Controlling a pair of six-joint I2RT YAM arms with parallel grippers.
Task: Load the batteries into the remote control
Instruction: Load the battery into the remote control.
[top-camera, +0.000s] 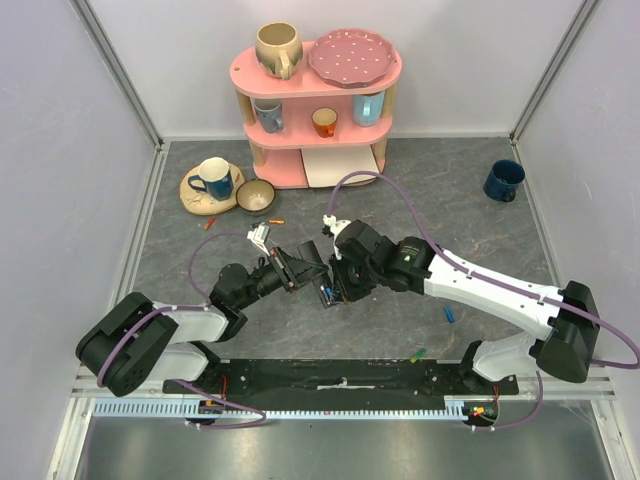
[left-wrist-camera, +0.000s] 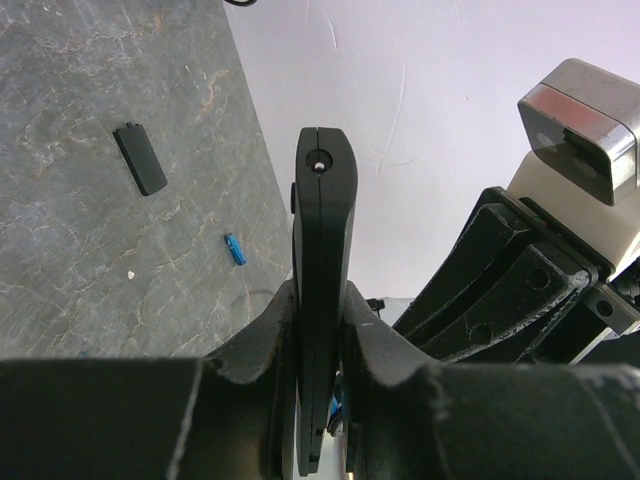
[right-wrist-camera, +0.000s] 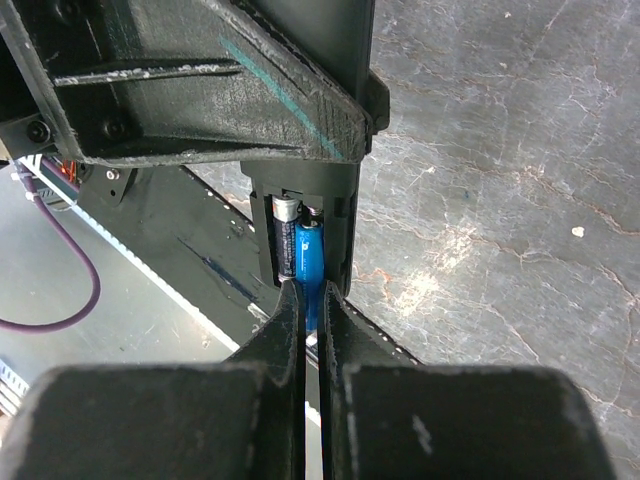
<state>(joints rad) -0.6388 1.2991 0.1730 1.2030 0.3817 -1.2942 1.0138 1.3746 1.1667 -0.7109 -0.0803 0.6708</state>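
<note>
**Black remote control (left-wrist-camera: 322, 250) held edge-on in front of the pink shelf (top-camera: 315, 100), battery bay (right-wrist-camera: 300, 195) open.**
Left gripper (left-wrist-camera: 320, 312) clamps its body; right gripper (right-wrist-camera: 312, 300), fingers nearly together, pinches a blue battery (right-wrist-camera: 309, 260) in the bay.

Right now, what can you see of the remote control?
The remote control is a slim black plastic bar, clamped edge-on in the left gripper, above the table. Its battery bay is uncovered and holds a bright blue battery, pinched by the right gripper, beside a silver-capped battery.
</note>
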